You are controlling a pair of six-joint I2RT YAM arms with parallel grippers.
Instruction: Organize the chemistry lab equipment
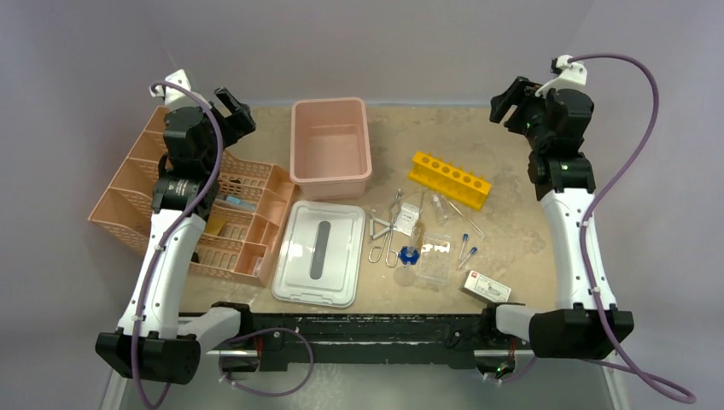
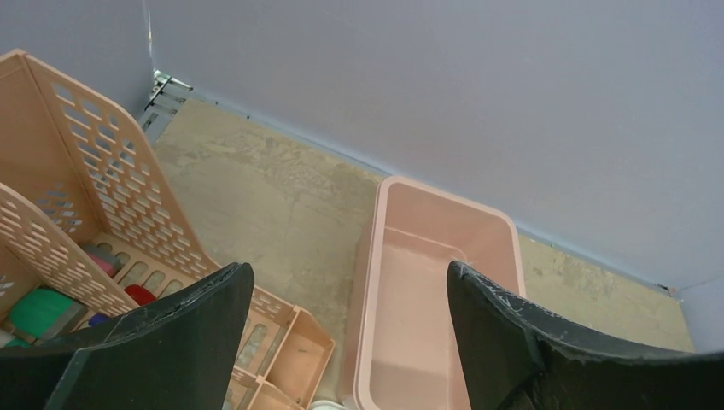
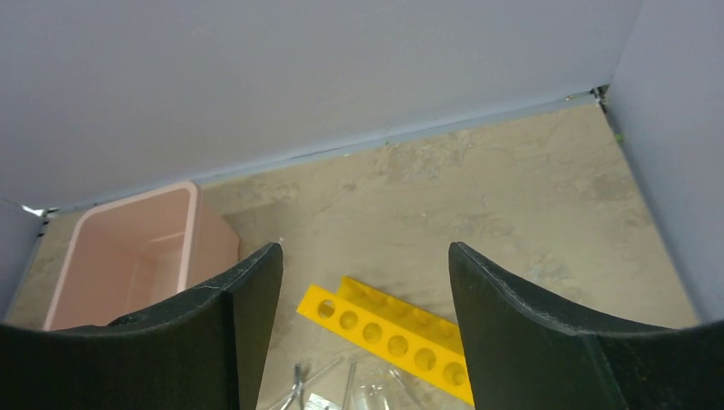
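Both arms are lifted well off the counter (image 1: 521, 239), one toward each far corner. The left end effector (image 2: 350, 286) hangs above the back end of the peach mesh organizer (image 1: 128, 192), its two black fingers spread wide with only air between them; the right end effector (image 3: 365, 260) hangs high over the back right of the counter, its fingers parted a little less widely and gripping nothing.

The lab things lie loose on the counter in a patch right of centre. The yellow tube rack (image 1: 450, 179) lies slanted at the back of that patch, its row of holes facing up; just in front of it are the clear glass tubes (image 1: 442, 205), hard to make out against the mottled surface. To their left the wire metal tongs (image 1: 386, 232) lie in a small tangle beside a white packet (image 1: 410, 215); nearer the arms sits the round clear dish (image 1: 406, 274), with a blue piece (image 1: 409, 254) just behind it and a flat clear packet (image 1: 435, 258) to its right. Two blue-capped vials (image 1: 468, 248) lie side by side beyond that packet; a small white box (image 1: 487, 286) with a red mark sits near the front edge.

The pink tub (image 1: 331, 147) stands uncovered at the back centre; its white lid (image 1: 319, 252) lies flat in front of it, between the organizer and the lab things. From the left wrist, green and red items show in the organizer's compartments.
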